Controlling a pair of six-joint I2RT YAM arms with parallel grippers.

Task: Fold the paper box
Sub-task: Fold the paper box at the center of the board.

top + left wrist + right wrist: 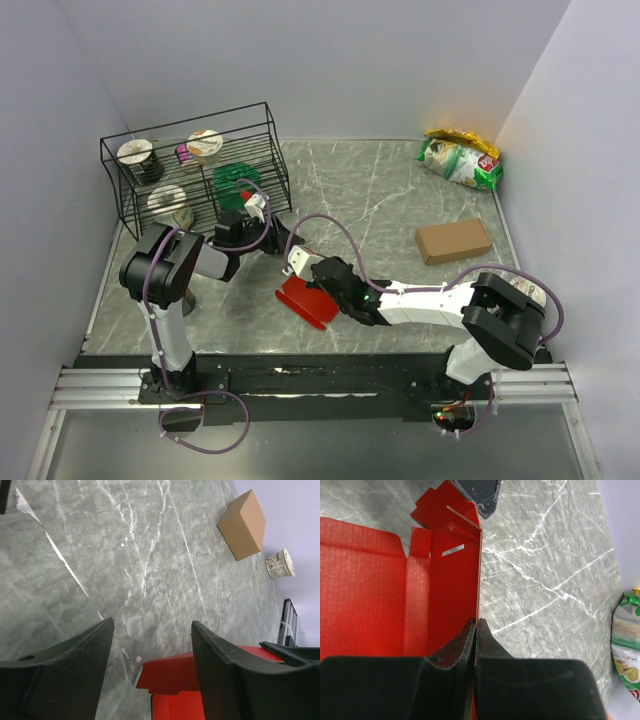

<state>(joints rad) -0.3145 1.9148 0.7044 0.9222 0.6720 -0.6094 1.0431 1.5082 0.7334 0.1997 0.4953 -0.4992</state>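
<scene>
Paper box (451, 587) in right end effector (475, 626)

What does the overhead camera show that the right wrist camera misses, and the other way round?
Only the overhead view: the wire rack holding cups, the brown cardboard box, and both arms whole. Only the right wrist view: up close, the right gripper shut on a thin upright wall of the paper box, plus a slot cut in that wall. Both: the red paper box, the marbled table and the snack bag.
</scene>
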